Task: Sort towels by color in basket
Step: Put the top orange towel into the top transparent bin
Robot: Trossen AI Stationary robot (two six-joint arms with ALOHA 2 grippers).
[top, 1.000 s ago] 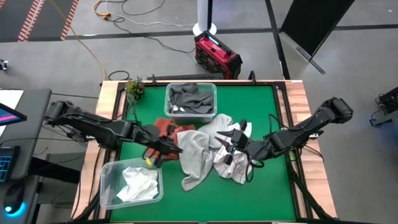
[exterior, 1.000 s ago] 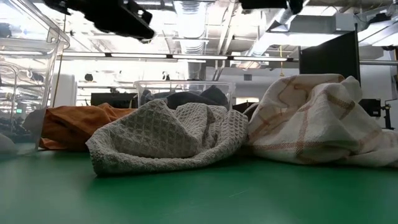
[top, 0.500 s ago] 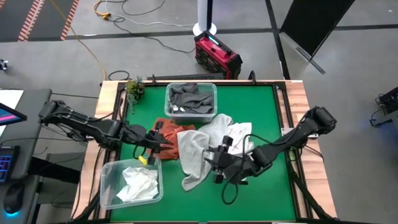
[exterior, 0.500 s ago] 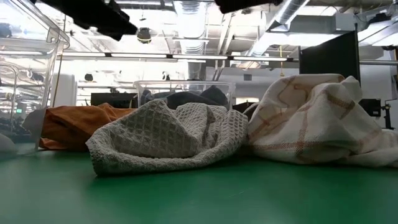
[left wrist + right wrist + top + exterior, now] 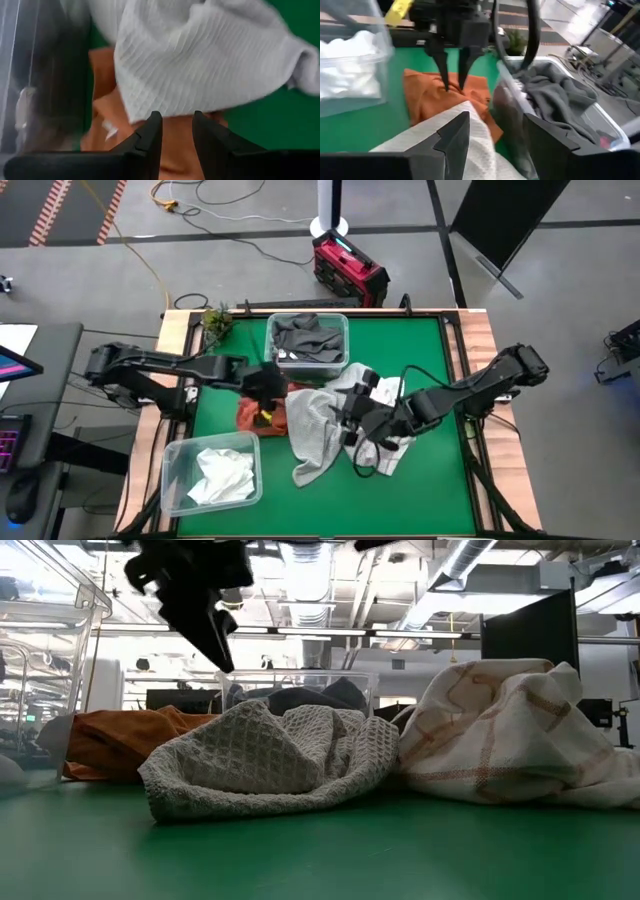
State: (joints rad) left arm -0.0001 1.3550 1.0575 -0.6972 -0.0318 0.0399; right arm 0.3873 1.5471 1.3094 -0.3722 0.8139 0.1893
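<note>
A rust orange towel [image 5: 247, 412] lies on the green mat, and a light grey waffle towel [image 5: 312, 430] rests over its edge. A white towel with thin red grid lines [image 5: 500, 740] lies heaped against the grey one. My left gripper [image 5: 454, 87] points down over the orange towel [image 5: 107, 105], fingers a little apart; the low view shows its tips [image 5: 222, 655] clear above the cloth. My right gripper [image 5: 495, 140] hovers open over the light grey towel [image 5: 470, 135], near the grid towel [image 5: 388, 452].
A clear basket [image 5: 340, 365] with dark grey towels [image 5: 305, 338] stands at the far middle. Another clear basket [image 5: 175, 455] with white towels [image 5: 222, 475] sits near left. A small plant [image 5: 215, 320] stands at the far left corner. Bare green mat [image 5: 430, 490] lies near right.
My left gripper has swung toward the table's far edge and tipped down; it now stands over the orange towel's far part, and its fingers have dropped into the low view. My right gripper has shifted a little toward the table's left. The towels have kept still.
</note>
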